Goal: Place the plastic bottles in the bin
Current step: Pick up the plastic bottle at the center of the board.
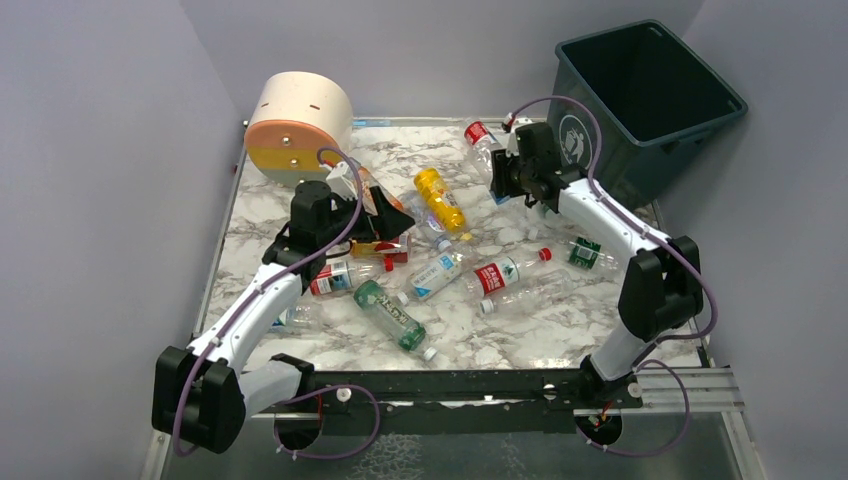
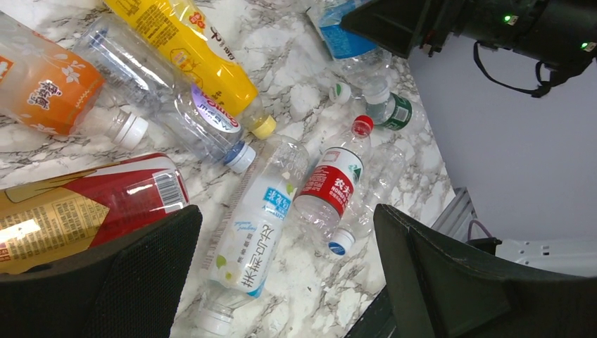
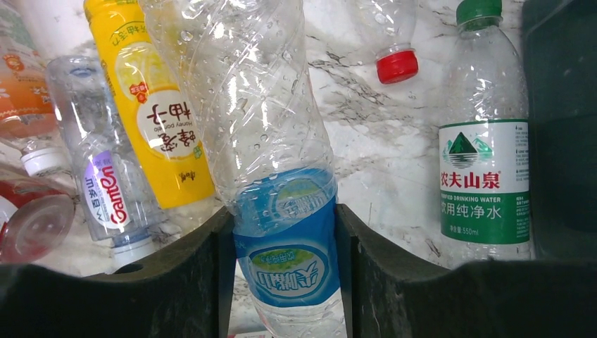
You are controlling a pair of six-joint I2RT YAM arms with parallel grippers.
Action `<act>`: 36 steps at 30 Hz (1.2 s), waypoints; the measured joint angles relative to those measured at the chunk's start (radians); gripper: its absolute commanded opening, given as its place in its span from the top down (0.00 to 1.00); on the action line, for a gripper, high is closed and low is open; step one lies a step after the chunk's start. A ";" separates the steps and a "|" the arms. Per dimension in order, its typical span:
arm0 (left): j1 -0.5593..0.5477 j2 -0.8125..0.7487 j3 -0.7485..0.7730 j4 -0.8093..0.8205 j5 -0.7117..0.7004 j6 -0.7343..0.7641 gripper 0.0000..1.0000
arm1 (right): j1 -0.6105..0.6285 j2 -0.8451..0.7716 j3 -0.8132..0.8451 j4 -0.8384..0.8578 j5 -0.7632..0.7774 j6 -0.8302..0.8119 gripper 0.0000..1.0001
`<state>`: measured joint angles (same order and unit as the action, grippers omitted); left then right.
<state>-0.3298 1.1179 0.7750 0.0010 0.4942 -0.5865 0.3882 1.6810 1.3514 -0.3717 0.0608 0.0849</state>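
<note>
Showing only wrist-side, the right hand point(image 3: 281, 218) clamps a blue-labelled bottle point(image 3: 262, 105).

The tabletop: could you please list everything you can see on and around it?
marble table: one, white veined, centre
bin: one, dark teal, far right corner
cylinder: one, cream, orange-green face, far left
yellow bottle: one, yellow, middle
green bottle: one, green tinted, near middle
orange bottle: one, orange, left of middle
clear bottles: roughly eight, mixed labels, scattered
blue-label bottle: one, clear, far side near the bin
left gripper: one, black, open, over left bottles
right gripper: one, black, shut on blue-label bottle
</note>
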 measured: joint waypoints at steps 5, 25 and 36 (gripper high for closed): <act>0.000 -0.018 -0.039 0.000 -0.011 -0.005 0.01 | 0.000 -0.035 0.000 -0.031 -0.007 0.000 0.54; -0.006 -0.060 -0.187 0.043 -0.016 -0.045 0.01 | 0.003 -0.138 0.248 -0.124 -0.079 0.046 0.54; -0.016 -0.043 -0.243 0.119 -0.007 -0.078 0.01 | 0.003 -0.056 0.536 -0.128 -0.067 0.047 0.54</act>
<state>-0.3458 1.0752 0.5323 0.1196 0.4870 -0.6647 0.3912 1.6253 1.8874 -0.4995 -0.0063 0.1314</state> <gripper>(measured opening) 0.990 0.470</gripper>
